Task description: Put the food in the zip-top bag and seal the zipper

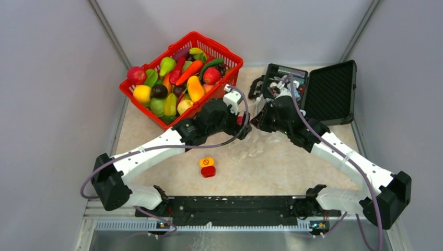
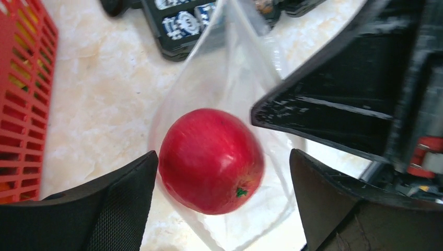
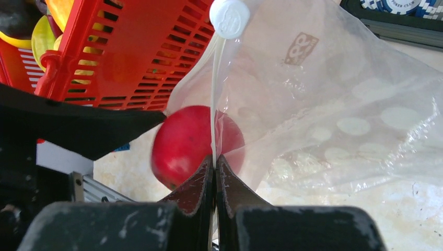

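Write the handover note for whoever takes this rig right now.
Left hand: open, fingers either side of the red apple, not gripping it.
Right hand: shut on the zipper, holding the zip-top bag by its mouth.
Things: the apple appears to sit inside the bag; the other food is in the red basket.
Done: one piece bagged.
To do: bag the other food, then seal the zipper.

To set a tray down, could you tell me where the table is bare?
Free: table strip between button block, zip-top bag and right arm; also left of the block. Crowded: far side, with red basket and black case.
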`<state>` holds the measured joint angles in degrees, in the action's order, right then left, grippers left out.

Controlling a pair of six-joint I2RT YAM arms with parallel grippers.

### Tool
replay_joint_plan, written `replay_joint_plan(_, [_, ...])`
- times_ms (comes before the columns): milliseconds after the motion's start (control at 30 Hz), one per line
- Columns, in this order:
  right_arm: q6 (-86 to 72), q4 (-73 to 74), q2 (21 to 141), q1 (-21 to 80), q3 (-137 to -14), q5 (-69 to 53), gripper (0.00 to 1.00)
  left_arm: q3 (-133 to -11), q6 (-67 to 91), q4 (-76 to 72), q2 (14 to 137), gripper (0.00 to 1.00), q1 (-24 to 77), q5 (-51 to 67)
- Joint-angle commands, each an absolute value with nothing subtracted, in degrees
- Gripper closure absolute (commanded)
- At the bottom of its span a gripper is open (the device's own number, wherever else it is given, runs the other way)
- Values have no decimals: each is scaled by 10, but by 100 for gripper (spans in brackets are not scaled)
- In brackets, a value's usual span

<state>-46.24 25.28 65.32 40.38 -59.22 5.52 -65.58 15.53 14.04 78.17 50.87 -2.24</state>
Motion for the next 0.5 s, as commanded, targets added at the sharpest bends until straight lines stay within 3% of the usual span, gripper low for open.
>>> replay_joint_plan(0, [-467,236,634,406,-589,67,100,-669,146,118,754,5,512,35])
replay_joint_plan(367, [-467,231,628,402,-581,66,100,-662,146,194,691,3,506,-92])
replay_joint_plan(467, [-465,227,630,402,-580,60,100,-661,151,222,713,7,506,-96])
